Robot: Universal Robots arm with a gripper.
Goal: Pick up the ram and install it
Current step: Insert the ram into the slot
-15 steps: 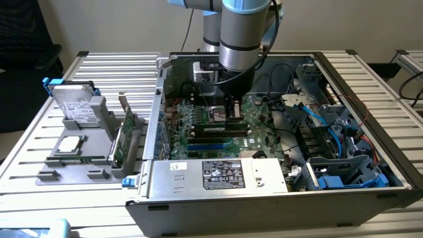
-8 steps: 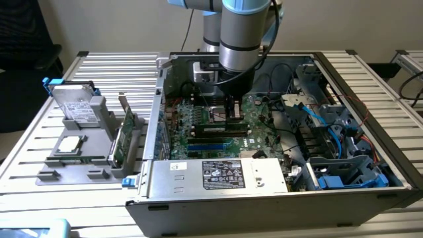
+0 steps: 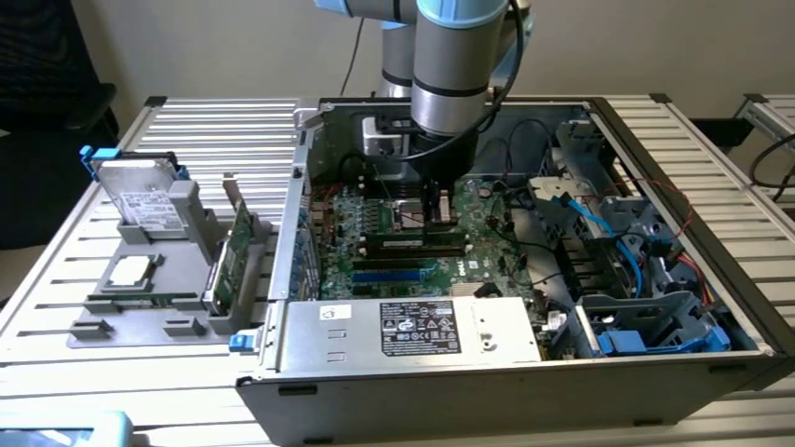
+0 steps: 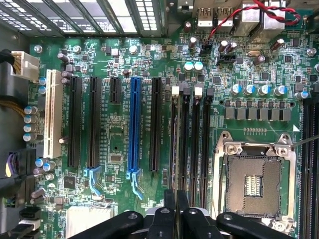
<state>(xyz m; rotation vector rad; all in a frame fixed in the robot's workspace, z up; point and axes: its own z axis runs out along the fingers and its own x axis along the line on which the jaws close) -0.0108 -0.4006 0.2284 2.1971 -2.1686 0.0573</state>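
Slatted counter (image 3: 199, 130), open PC case (image 3: 497, 400) on it. Gripper (image 3: 437, 222) is over the mobo (image 3: 360, 233), jaws clenched nearly together just above the ram (image 3: 416, 244), which stands on edge in a slot. Looks light, stiff, fragile imo: take it by the board edges, not the chips.

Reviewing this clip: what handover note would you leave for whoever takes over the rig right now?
Gripper: shut, down inside the case, just above the memory slots.
Ram: stands on edge at the slots, directly under the gripper.
Done: ram has been picked up and brought to the board.
Left: whether it is fully seated and latched cannot be told, so that is unconfirmed.
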